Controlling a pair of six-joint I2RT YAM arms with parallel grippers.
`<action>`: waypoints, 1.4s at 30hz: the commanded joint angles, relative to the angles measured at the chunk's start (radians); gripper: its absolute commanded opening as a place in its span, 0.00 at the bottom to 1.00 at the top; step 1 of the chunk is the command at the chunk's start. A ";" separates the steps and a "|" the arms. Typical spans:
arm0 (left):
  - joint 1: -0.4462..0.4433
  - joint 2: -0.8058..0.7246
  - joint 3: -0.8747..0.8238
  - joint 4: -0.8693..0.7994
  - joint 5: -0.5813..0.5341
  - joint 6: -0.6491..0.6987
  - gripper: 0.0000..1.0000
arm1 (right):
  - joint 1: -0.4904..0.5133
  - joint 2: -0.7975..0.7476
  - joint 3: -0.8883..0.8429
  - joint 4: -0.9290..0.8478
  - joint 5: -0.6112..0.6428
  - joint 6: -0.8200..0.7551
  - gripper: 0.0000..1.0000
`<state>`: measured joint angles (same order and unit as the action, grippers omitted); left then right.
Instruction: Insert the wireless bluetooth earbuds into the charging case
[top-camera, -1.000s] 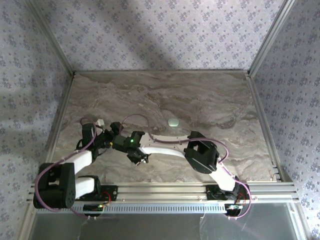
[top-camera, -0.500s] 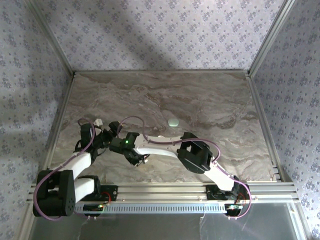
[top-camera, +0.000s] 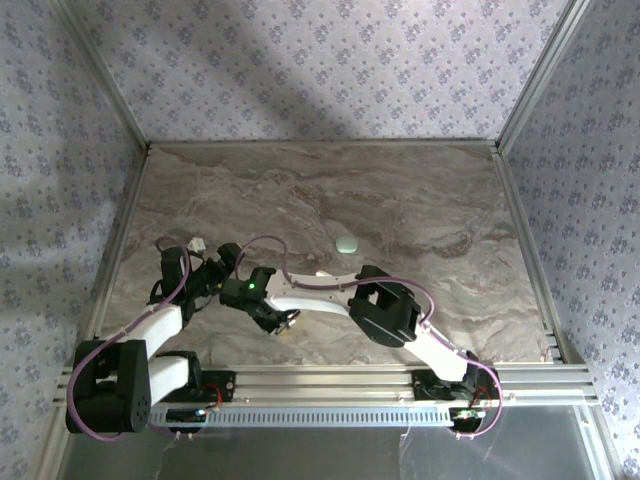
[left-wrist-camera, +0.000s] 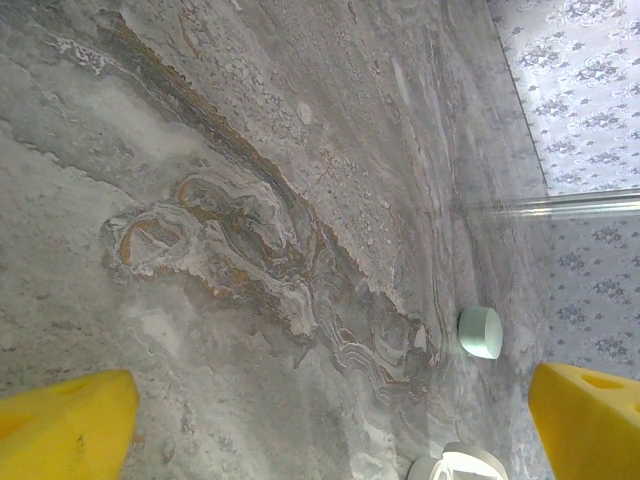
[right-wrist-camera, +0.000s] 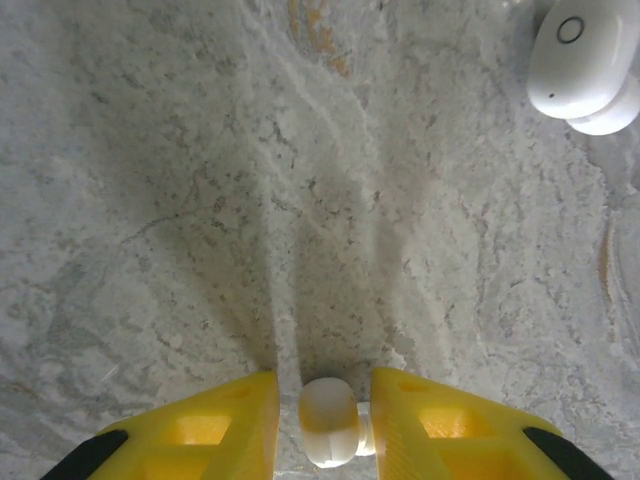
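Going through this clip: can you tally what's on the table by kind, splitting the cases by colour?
Mint case: 1
White case: 1
White earbud: 1
Total: 3

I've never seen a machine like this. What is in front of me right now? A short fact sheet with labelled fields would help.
surface: marbled table
right tool: open, with a yellow finger close on either side of one earbud
earbud: tiny, white, lying on the table
left tool: wide open, holding nothing
white case: on the table beyond the right tool, apart from the earbud
mint case: on the table farther back, by itself
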<state>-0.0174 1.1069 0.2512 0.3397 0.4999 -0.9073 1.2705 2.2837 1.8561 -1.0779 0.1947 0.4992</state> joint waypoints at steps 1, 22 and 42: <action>0.008 -0.010 -0.015 0.008 0.002 -0.001 1.00 | -0.001 0.026 0.037 -0.040 -0.001 -0.008 0.31; 0.007 -0.009 -0.020 0.033 0.020 -0.006 1.00 | -0.066 -0.184 -0.179 0.143 -0.084 0.056 0.21; -0.122 -0.019 0.012 0.084 0.020 0.038 1.00 | -0.388 -0.812 -1.033 0.999 -0.675 0.087 0.21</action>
<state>-0.1230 1.0992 0.2386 0.3962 0.5110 -0.8989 0.9142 1.5192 0.8822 -0.2546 -0.3248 0.5549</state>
